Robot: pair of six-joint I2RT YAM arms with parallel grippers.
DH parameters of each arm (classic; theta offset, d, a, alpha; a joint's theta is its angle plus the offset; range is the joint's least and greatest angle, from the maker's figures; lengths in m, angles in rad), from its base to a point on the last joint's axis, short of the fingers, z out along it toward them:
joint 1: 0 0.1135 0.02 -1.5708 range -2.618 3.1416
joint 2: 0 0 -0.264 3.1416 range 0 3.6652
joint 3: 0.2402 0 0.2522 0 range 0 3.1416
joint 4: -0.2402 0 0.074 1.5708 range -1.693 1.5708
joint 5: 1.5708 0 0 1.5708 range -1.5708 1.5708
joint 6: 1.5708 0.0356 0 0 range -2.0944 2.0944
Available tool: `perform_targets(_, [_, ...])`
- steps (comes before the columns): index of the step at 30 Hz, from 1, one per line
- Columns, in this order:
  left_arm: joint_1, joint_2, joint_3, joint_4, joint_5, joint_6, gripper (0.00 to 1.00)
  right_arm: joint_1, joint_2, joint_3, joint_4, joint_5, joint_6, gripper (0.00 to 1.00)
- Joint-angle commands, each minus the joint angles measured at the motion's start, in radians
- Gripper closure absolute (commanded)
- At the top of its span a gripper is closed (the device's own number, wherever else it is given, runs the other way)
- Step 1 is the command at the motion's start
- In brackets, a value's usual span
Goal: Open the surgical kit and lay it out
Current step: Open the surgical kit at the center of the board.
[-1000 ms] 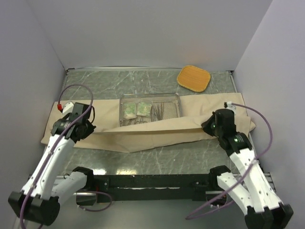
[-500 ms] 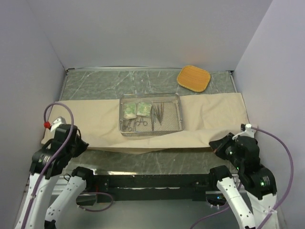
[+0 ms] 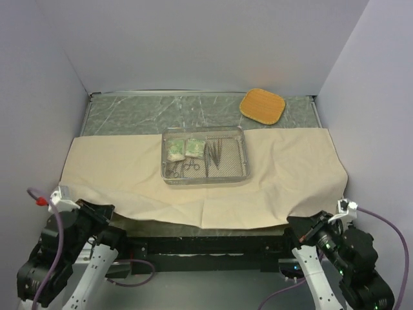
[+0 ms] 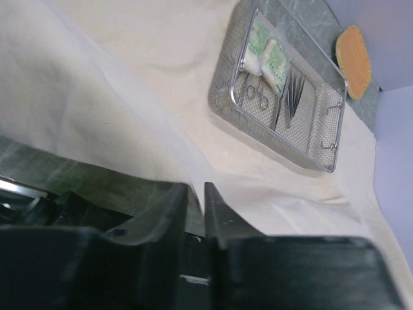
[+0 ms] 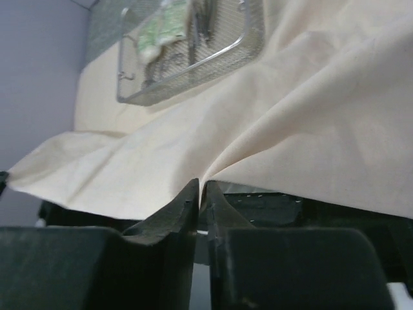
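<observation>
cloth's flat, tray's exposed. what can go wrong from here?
1. The wrapping cloth runs to a taut peak at the right fingers, and a fold enters the left fingers. If either arm retreats before fully letting go, the cloth could drag the mesh tray toward the near edge.
2. The cloth's near edge reaches the front of the table, so an arm reaching forward may catch it and rumple it.

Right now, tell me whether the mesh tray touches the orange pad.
Apart. The top view shows a clear stretch of bare table between the mesh tray and the orange pad.
</observation>
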Motion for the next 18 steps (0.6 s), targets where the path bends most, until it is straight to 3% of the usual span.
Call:
perform_targets(1, [0.004,-0.087,0.038,-0.017,-0.023,-0.002,0.69,-0.002,-0.075,0.040,-0.086,-0.085,-0.018,0.69])
perform_targets(2, [0.004,-0.096,0.043,-0.017,-0.029,-0.011,0.61,-0.002,-0.082,0.043,-0.086,-0.083,-0.020,0.57])
perform_targets(4, [0.004,-0.110,0.053,-0.006,-0.036,-0.011,0.51,-0.001,-0.090,0.051,-0.085,-0.075,-0.034,0.52])
perform_targets(5, [0.004,-0.110,0.055,-0.003,-0.039,-0.018,0.42,-0.001,-0.089,0.061,-0.088,-0.066,-0.041,0.46])
perform_targets(10, [0.004,-0.047,0.055,0.047,-0.058,-0.021,0.33,0.005,-0.033,0.097,-0.082,0.012,-0.078,0.35])
perform_targets(13, [0.002,0.017,0.034,0.124,-0.070,-0.021,0.23,0.005,0.046,0.057,-0.037,0.031,-0.104,0.24])
perform_targets(18, [0.004,0.218,-0.065,0.355,-0.029,0.011,0.05,0.005,0.195,-0.041,0.133,-0.008,-0.094,0.13])
